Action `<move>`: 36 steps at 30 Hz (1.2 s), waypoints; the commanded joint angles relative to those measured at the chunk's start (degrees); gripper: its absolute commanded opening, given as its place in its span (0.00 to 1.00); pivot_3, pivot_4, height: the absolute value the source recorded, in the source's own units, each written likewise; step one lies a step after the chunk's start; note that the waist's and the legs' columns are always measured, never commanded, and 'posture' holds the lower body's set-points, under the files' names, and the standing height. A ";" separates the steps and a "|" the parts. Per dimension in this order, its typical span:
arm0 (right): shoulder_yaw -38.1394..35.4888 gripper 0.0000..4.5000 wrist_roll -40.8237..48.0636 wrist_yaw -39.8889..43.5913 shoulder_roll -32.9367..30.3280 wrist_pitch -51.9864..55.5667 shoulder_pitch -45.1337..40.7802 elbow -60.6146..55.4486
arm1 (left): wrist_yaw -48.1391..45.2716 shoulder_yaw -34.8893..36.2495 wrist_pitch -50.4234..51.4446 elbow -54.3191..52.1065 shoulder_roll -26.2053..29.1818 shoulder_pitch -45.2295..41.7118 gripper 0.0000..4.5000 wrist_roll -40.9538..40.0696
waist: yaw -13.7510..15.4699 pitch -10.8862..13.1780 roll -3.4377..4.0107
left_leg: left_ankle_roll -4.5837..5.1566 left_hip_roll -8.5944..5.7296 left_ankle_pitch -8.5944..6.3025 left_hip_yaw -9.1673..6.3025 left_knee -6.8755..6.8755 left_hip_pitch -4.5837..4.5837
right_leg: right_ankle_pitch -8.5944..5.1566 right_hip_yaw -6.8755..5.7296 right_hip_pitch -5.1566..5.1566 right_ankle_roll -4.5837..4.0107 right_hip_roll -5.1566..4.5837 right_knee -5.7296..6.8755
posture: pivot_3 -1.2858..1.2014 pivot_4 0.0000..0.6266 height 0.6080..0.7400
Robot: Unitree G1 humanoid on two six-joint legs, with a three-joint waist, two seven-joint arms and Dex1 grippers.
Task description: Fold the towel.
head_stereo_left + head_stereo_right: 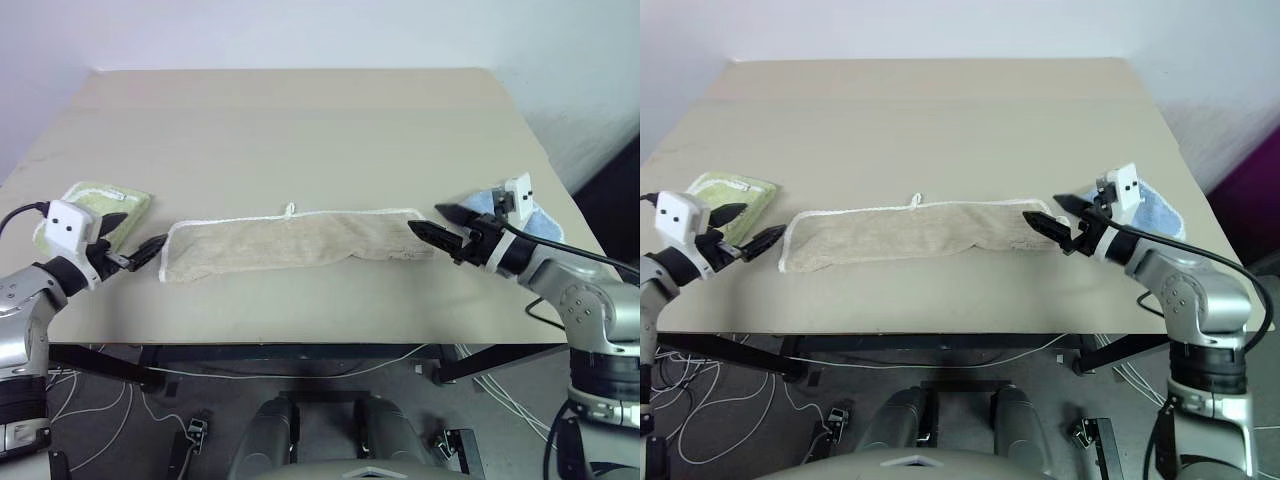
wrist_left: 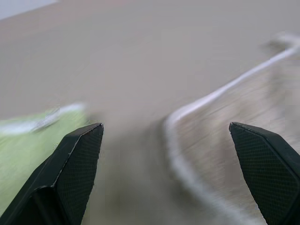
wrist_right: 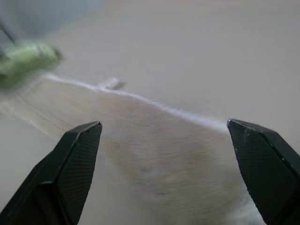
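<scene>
on the table [image 1: 300, 110] the towel [image 1: 300, 243] lies as a long strip; left gripper [image 1: 140, 250] and right gripper [image 1: 440, 222] gape empty, so regrip both ends evenly.

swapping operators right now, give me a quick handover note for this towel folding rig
Left gripper: open, holding nothing, just off the towel's left end.
Right gripper: open, holding nothing, at the towel's right end.
Towel: lies flat on the table as a long narrow strip, white hem on its far edge.
Done: apparently one lengthwise fold.
Left: probably folding the strip end to end.
</scene>
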 commanded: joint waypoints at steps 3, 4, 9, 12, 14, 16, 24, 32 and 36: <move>-11.65 1.00 21.67 -17.71 7.93 14.58 4.21 -5.55 | -5.61 -3.53 1.82 -8.99 -0.52 1.92 1.00 -3.69 | -0.01 0.00 0.00 | 0.00 0.00 0.00 0.00 -0.03 0.00 | 0.00 0.00 -0.01 0.00 0.00 -0.01 | 0.52 0.24 1.00; -12.46 1.00 24.97 -20.92 8.94 15.90 5.27 -6.14 | -6.15 -4.11 2.00 -9.91 -0.59 2.15 1.00 -3.75 | -0.02 0.00 0.00 | 0.00 0.00 0.00 0.00 -0.04 0.00 | 0.00 0.00 -0.01 0.00 0.00 -0.01 | 0.52 0.24 1.00; -10.98 1.00 40.94 -39.77 13.78 14.71 11.88 -8.39 | -7.65 -6.96 3.27 -12.56 -1.80 1.58 1.00 -4.60 | -0.19 -0.01 0.01 | 0.01 0.00 0.00 0.01 -0.05 0.01 | 0.00 0.01 -0.01 0.00 0.00 0.00 | 0.52 0.24 1.00; -9.80 1.00 46.76 -51.11 16.08 9.18 11.54 -5.69 | -8.59 -8.48 3.86 -14.19 -2.49 1.65 1.00 -5.07 | -0.42 -0.01 0.01 | 0.01 0.00 0.00 0.03 -0.03 0.03 | 0.00 0.02 -0.01 0.00 0.04 0.03 | 0.52 0.24 1.00; -9.08 1.00 49.81 -58.05 17.68 4.93 10.84 -3.70 | -9.19 -9.58 4.12 -15.23 -2.73 1.94 1.00 -5.28 | -0.40 -0.01 0.01 | 0.01 0.03 0.00 0.03 -0.03 0.04 | 0.00 0.01 0.00 0.00 0.09 0.03 | 0.52 0.24 1.00; -8.37 1.00 51.88 -61.43 17.89 2.10 10.28 -2.81 | -9.44 -10.06 4.28 -15.90 -3.04 2.11 1.00 -5.27 | -0.38 -0.01 0.01 | 0.01 0.03 0.00 0.05 -0.03 0.04 | 0.00 0.01 0.00 0.00 0.10 0.03 | 0.52 0.24 1.00; -6.48 1.00 50.85 -65.23 18.02 -5.93 8.62 3.90 | -9.02 -10.77 3.95 -16.23 -3.90 2.01 1.00 -4.56 | -0.37 -0.02 -0.01 | 0.03 0.03 0.00 0.06 0.01 0.09 | 0.00 -0.01 0.10 0.01 0.23 0.01 | 0.52 0.24 1.00; -5.97 0.92 47.09 -64.35 19.39 -11.72 6.36 8.09 | -9.12 -11.19 4.19 -16.65 -4.74 2.14 1.00 -4.90 | -0.35 -0.10 -0.11 | 0.07 0.04 -0.02 0.05 -0.01 0.59 | -0.01 -0.01 0.63 0.00 0.24 -0.06 | 0.52 0.24 1.00; -5.53 0.63 47.04 -65.12 20.20 -12.96 5.84 7.65 | -9.08 -11.28 4.20 -16.86 -5.00 2.39 1.00 -4.82 | -0.33 -0.10 -0.10 | 0.08 0.04 -0.02 0.06 -0.01 0.58 | -0.01 -0.01 0.63 0.00 0.23 -0.06 | 0.52 0.24 1.00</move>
